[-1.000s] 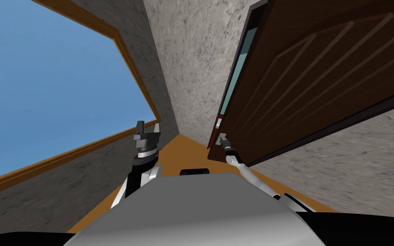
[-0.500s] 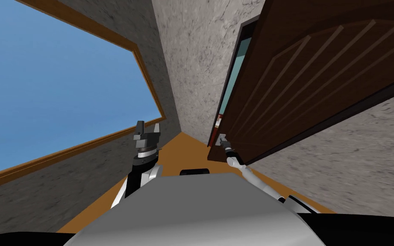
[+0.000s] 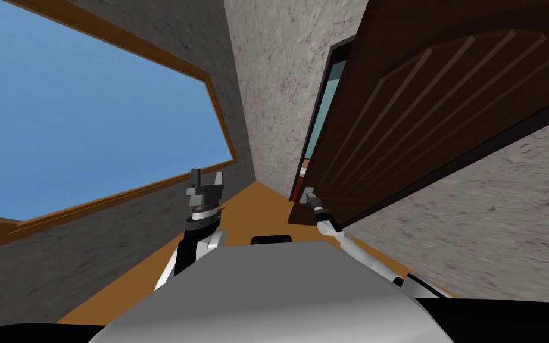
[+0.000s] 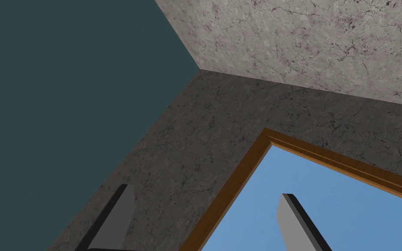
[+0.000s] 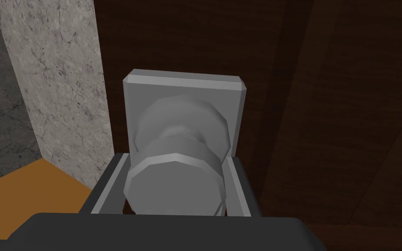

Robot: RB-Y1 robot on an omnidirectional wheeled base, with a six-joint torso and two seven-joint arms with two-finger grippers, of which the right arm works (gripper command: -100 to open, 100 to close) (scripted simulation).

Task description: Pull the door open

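Observation:
A dark brown panelled door [image 3: 434,101] stands ajar on my right, with a gap at its free edge showing pale teal beyond. Its grey round knob [image 5: 176,174] sits on a square grey plate [image 5: 185,93]. My right gripper [image 5: 174,187] is shut on the knob, one finger pressing each side. In the head view the right gripper [image 3: 310,195] is at the door's lower free edge. My left gripper [image 3: 205,181] is raised in front of my chest, away from the door, its fingers [image 4: 121,213] open and empty.
A grey stone-textured wall [image 3: 273,77] stands just left of the door's edge, and another [image 3: 493,208] runs along the right. A large wood-framed window [image 3: 89,107] takes up the left wall. Orange-brown floor [image 3: 249,208] lies between them.
The whole head view has shifted: the window and corner wall slid right, so I have turned or moved. The door has swung a little wider with my right gripper still on the knob.

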